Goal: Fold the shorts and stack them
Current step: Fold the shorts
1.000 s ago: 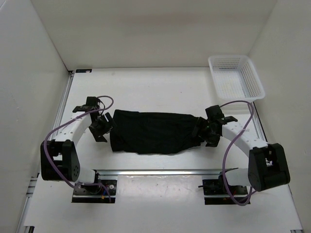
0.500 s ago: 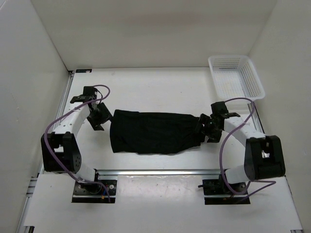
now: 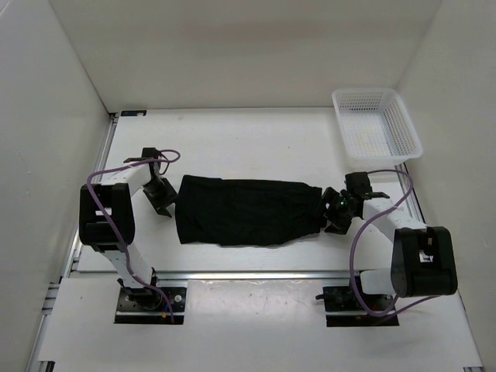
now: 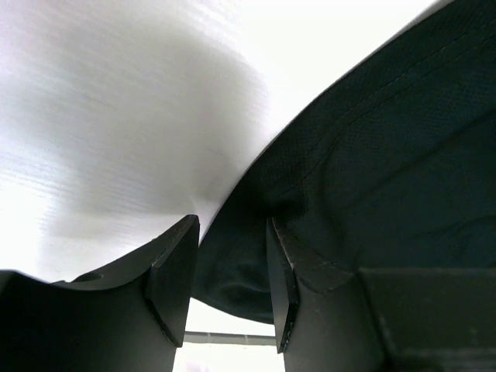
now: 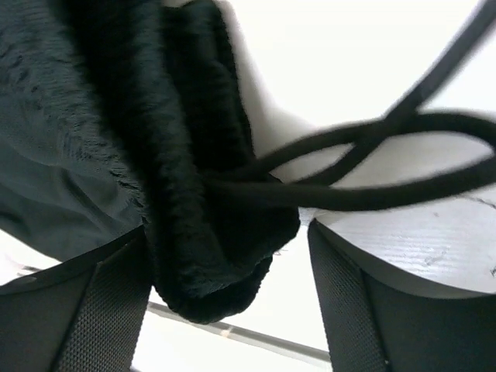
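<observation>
since a second ago both arms have drawn in: the left hand (image 3: 124, 183) has come down at the shorts' left end and the right arm (image 3: 385, 218) has dropped nearer, while the shorts (image 3: 248, 211) lie where they lay, apart from a slight tuck at the right end. the shorts rest flat on the counter (image 3: 232, 143), mid-counter, long axis left to right, squarely between the two arms. left fingers (image 4: 174, 271) sit at the left end toward its near corner; they have narrowed and now stand partly apart with the hem edge in the gap, not visibly pinched. right fingers (image 5: 93, 318) are spread wide around the bunched right end: cloth touches one finger, clear gap at the other. the drawstring (image 5: 403, 147) loops out onto the bare counter just beside that bunch. each arm is nearest its own end, so neither has the reach advantage; the garment lies inward from both. judgement: the next move is a pinch at both ends, then a lift to carry one edge over across the long axis. risk: the right side catches only the drawstring. the white basket (image 3: 411, 138) stands well apart at the far right corner.
</observation>
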